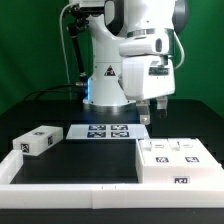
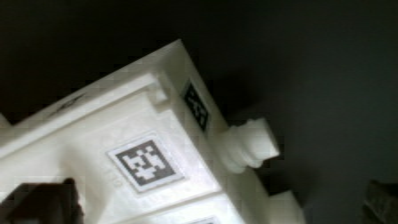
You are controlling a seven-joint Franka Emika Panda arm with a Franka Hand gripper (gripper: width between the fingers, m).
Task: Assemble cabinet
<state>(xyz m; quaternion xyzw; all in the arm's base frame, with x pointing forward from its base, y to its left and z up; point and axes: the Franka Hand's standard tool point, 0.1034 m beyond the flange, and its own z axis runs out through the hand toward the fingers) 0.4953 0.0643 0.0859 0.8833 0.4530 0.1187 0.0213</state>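
Exterior view: nearest the camera runs the low white rim (image 1: 60,190) of a black table (image 1: 90,160). On the exterior view's right sits the cabinet body (image 1: 178,160), a large white box with square black-and-white tags on top and on its front. Well apart, on the exterior view's left, lies a small white block (image 1: 35,142) with a tag. Behind them lies the flat marker board (image 1: 108,131). The gripper (image 1: 152,110) hangs above the body's far edge, carried by the white arm (image 1: 125,50). In the wrist view, the tilted body shows two tags and a stubby knob (image 2: 254,140); the dark fingers (image 2: 36,200) stand spread wide, grasping nothing.
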